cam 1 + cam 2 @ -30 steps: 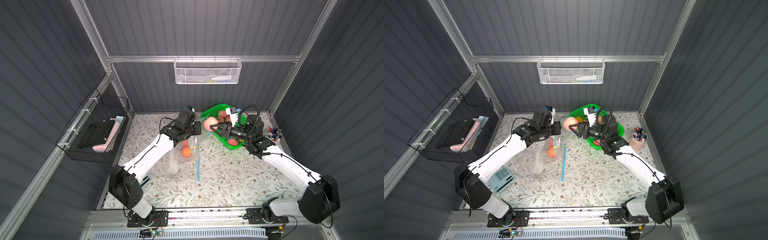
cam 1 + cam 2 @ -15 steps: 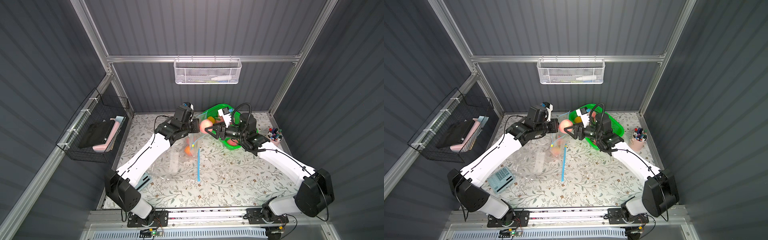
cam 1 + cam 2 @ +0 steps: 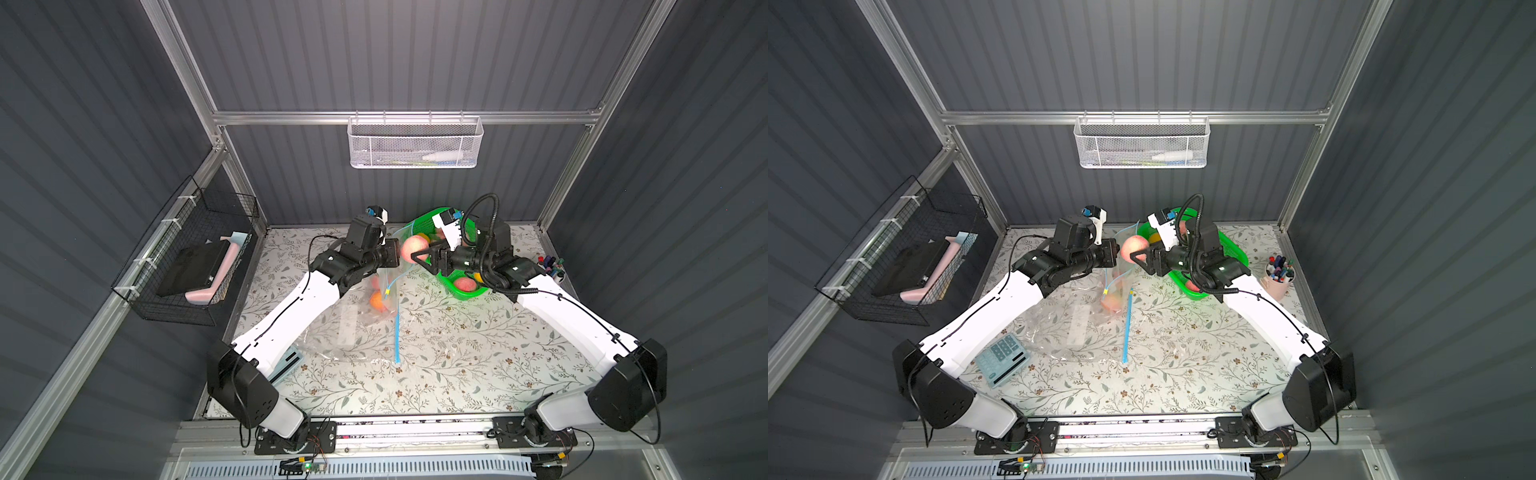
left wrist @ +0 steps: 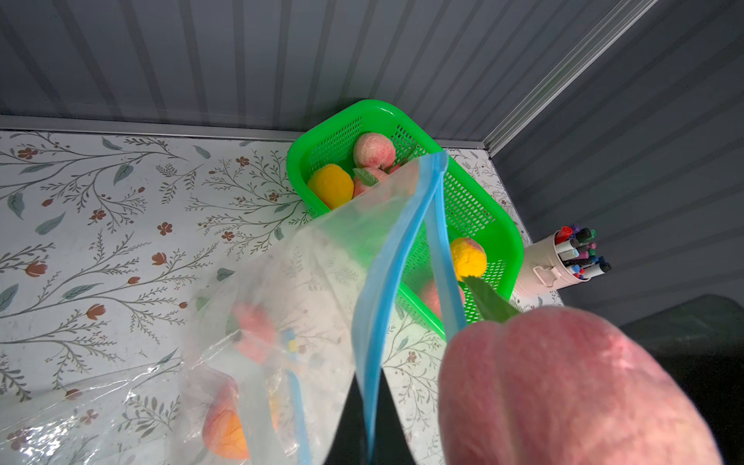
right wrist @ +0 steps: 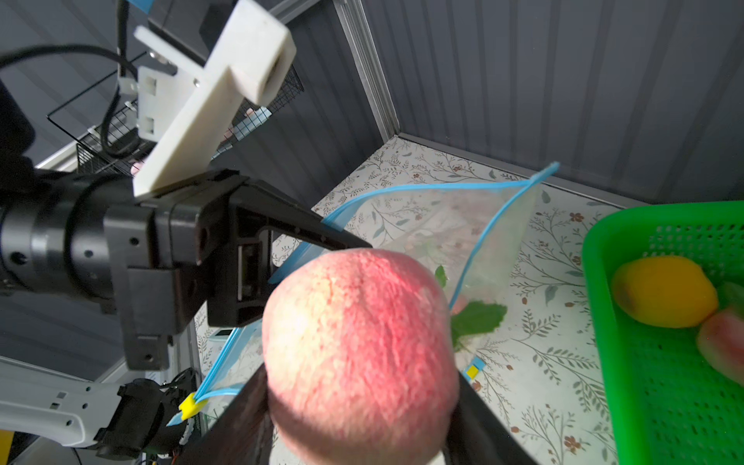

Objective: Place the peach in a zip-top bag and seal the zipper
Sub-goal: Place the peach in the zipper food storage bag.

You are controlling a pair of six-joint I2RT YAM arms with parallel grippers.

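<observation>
My right gripper (image 3: 424, 257) (image 5: 362, 410) is shut on a pink peach (image 3: 411, 247) (image 3: 1133, 246) (image 5: 358, 342) and holds it in the air at the raised mouth of the clear zip-top bag (image 3: 349, 328) (image 3: 1067, 328) (image 5: 463, 217). My left gripper (image 3: 395, 254) (image 4: 368, 422) is shut on the bag's blue zipper rim (image 4: 386, 282) and holds it up, so the mouth gapes. In the left wrist view the peach (image 4: 563, 386) is just beside the rim. Two other fruits (image 3: 377, 301) (image 4: 225, 422) lie inside the bag.
A green basket (image 3: 457, 286) (image 4: 515, 241) with more fruit stands behind the right gripper. A cup of pens (image 3: 550, 266) is at the right wall. A blue zipper strip (image 3: 398, 332) lies on the mat. A calculator (image 3: 1003, 359) lies under the left arm.
The right gripper has barely moved, still holding the peach at the bag's mouth. The left arm has risen a little, still holding the rim.
</observation>
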